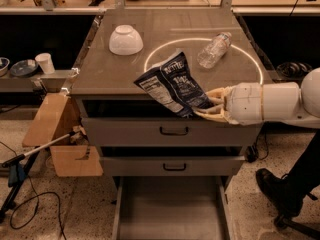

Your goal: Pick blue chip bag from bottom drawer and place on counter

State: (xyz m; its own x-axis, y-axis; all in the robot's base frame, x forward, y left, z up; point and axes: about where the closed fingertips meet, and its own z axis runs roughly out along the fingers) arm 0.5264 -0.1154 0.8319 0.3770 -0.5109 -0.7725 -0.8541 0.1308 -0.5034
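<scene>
1. Foil, thin and wrinkled, makes up the blue chip bag [172, 84]. It looks puffed with air, so I judge it very light. It should be soft enough to buckle, slick enough to slide out of a loose pinch, and fragile inside if squeezed hard.
2. It hangs tilted over the front edge of the counter [110, 74], printed face up. The top corner points toward the white ring [252, 64]. I cannot tell whether its underside touches the surface.
3. Coming in from the right, the hand [206, 105] is clamped on the bag's lower right edge, and the rest of the bag juts out unsupported to the left. That flat edge seam seems the best place to hold, since it is stiffer than the puffed middle and spares the chips.
4. A white bowl [125, 39] sits at the back left. A clear plastic bottle [214, 49] lies on its side inside the ring. Both are well apart from the bag, so setting it down near the front should disturb neither.
5. Below, the bottom drawer [170, 209] stands pulled out.
</scene>
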